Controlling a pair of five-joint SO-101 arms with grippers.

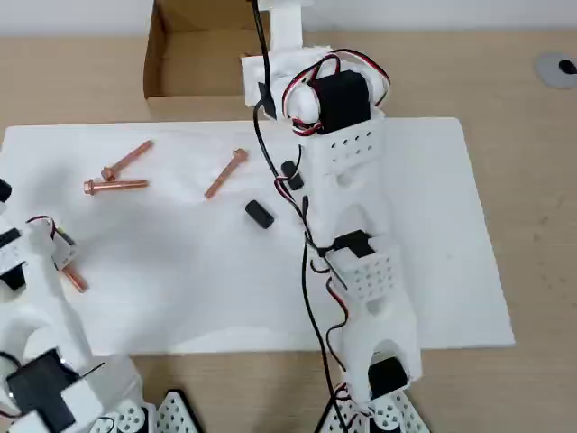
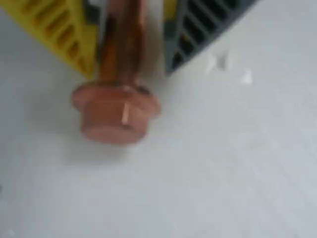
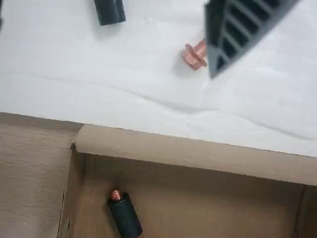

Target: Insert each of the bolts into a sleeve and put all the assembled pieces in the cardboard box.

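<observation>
— Bolts first: why does the left gripper (image 2: 129, 69) go to that one bolt (image 2: 115, 111)?

— It straddles the shank at the white foam sheet (image 1: 424, 271), the bolt's head pointing outward. That looks like a pick-up, so the shank can later be pushed into a sleeve. Whether it is pinching yet cannot be told.

— And the right gripper (image 3: 215, 59)?

— It hangs over the near wall of the cardboard box (image 3: 198, 151), spread and holding nothing. The box stands on the desk (image 1: 541, 180) at the sheet's far edge. One assembled piece (image 3: 124, 218), a copper tip poking from a black sleeve, lies on the box floor. That position suits a drop-off.

— What remains outside the box?

— In the high view, three loose bolts (image 1: 115, 186) lie on the sheet's far left part. A black sleeve (image 1: 259, 214) lies just beside the right arm (image 1: 361, 234), and a second sleeve (image 1: 290, 171) sits partly behind its cable (image 1: 311, 298). The pieces are scattered apart, probably so each can be grasped singly. The task seems well short of done.

— Any writing to read?

— None legible on box, sheet or arms.
</observation>
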